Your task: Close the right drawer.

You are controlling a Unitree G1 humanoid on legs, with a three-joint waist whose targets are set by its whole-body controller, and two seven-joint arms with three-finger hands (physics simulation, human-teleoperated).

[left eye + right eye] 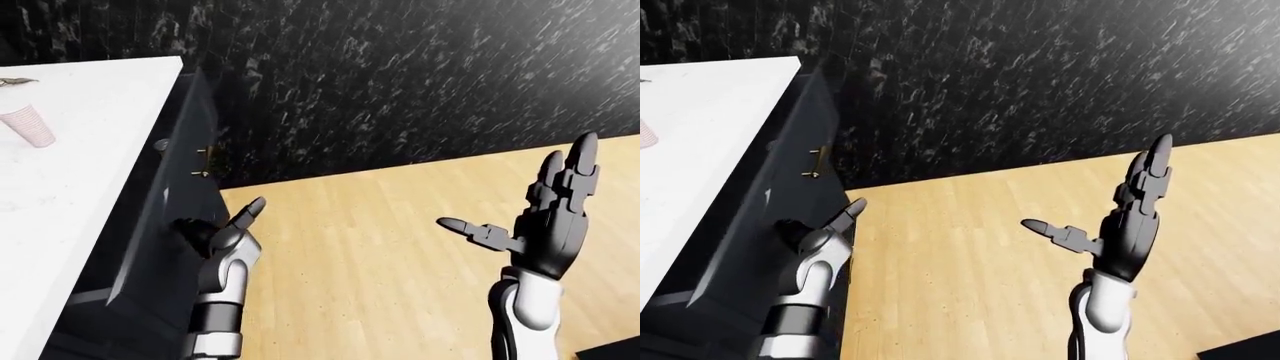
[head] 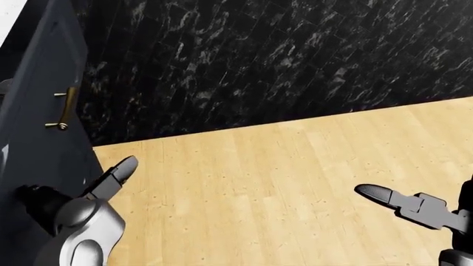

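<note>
While the dark grey drawer front with its brass bar handle [image 1: 207, 161] stands out under the white counter [image 1: 70, 172], the left hand [image 1: 222, 231] is pressed against it, fingers spread, nothing held. A flat, straight push is advised. The right hand [image 1: 545, 217] is raised open, empty.

I see a pink cup [image 1: 28, 125] on the white worktop [image 1: 70, 187] at nine o'clock, black marble wall [image 1: 400, 75] at twelve, wooden floor [image 1: 380, 255] below.

Black white-veined wall [image 1: 400, 82], pale wood floor [image 1: 380, 255], dark grey drawer [image 2: 37, 111].
</note>
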